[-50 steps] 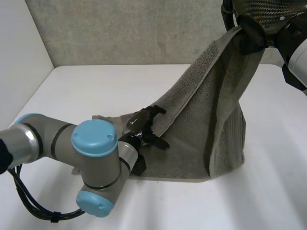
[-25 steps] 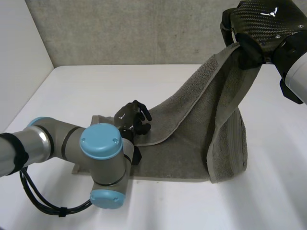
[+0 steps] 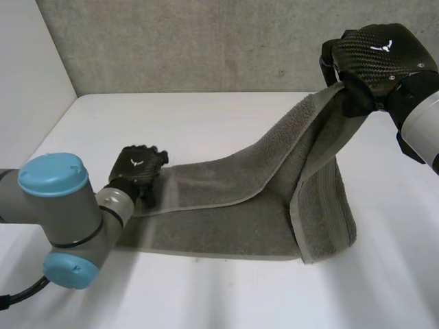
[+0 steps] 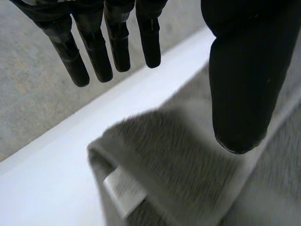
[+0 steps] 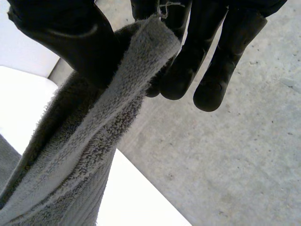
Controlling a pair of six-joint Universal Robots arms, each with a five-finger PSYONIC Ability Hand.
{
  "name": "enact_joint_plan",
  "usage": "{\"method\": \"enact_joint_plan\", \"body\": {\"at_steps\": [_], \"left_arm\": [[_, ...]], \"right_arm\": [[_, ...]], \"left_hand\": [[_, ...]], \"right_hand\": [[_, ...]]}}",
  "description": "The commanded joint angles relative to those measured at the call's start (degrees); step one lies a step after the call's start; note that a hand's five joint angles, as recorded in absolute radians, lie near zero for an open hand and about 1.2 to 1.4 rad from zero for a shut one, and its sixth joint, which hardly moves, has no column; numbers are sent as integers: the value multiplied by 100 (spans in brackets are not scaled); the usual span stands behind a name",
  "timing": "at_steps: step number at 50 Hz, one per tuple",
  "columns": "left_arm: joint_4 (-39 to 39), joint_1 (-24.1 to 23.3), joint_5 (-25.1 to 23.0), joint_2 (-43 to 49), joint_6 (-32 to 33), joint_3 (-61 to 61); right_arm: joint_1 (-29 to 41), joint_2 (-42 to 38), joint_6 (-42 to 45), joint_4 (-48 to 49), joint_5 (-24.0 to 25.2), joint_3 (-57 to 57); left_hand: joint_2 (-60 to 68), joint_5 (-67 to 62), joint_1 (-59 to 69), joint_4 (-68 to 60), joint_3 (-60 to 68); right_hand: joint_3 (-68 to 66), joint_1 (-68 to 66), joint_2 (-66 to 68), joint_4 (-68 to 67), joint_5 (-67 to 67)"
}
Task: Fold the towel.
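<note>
While most of the grey towel [image 3: 233, 219] lies flat on the white bench [image 3: 206, 123], its right end is lifted clear of the surface and hangs in a steep, gathered fold from the right hand [image 3: 374, 65]. A long strip with a pale hemmed edge is doubled over the flat part and slopes up from the left end toward that raised hand. In the right wrist view the cloth's edge is pinched between the thumb [image 5: 70, 33] and the curled fingers [image 5: 188, 56], so this hand is closed on the towel, high above the right side of the bench.

At the towel's left end sits the left hand [image 3: 137, 171]. Its own wrist view shows its fingers [image 4: 94, 52] hanging straight, well apart from its thumb [image 4: 240, 84], holding nothing. The towel's doubled corner lies under the palm, with a small white label [image 4: 123, 188] showing at the fold. Whether the fingertips touch the cloth cannot be told.

Beside it, the left arm [image 3: 62, 212], grey with light-blue caps, reaches in over the near left of the bench. A rough grey wall [image 3: 192, 41] stands behind the bench.
</note>
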State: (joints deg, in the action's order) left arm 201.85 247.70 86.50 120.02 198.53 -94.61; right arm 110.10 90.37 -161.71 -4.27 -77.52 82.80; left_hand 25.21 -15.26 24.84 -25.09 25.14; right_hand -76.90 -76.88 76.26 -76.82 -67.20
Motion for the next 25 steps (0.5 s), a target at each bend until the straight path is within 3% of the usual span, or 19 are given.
{"method": "enact_joint_plan", "body": {"at_steps": [1,20,25], "left_arm": [[-260,111,-37,197,546,30],[-287,120,-46,382,555,21],[-251,120,-55,557,546,188]], "right_arm": [[-86,-151,8,75,9,131],[-631,-564,60,233,88,527],[-622,-582,60,294,97,605]], "left_hand": [[687,-682,724,-700,695],[939,-934,976,-952,947],[1695,-1690,1731,-1707,1702]], "right_hand": [[-310,-312,374,-318,-280],[-310,-312,374,-318,-280],[-310,-312,374,-318,-280]]}}
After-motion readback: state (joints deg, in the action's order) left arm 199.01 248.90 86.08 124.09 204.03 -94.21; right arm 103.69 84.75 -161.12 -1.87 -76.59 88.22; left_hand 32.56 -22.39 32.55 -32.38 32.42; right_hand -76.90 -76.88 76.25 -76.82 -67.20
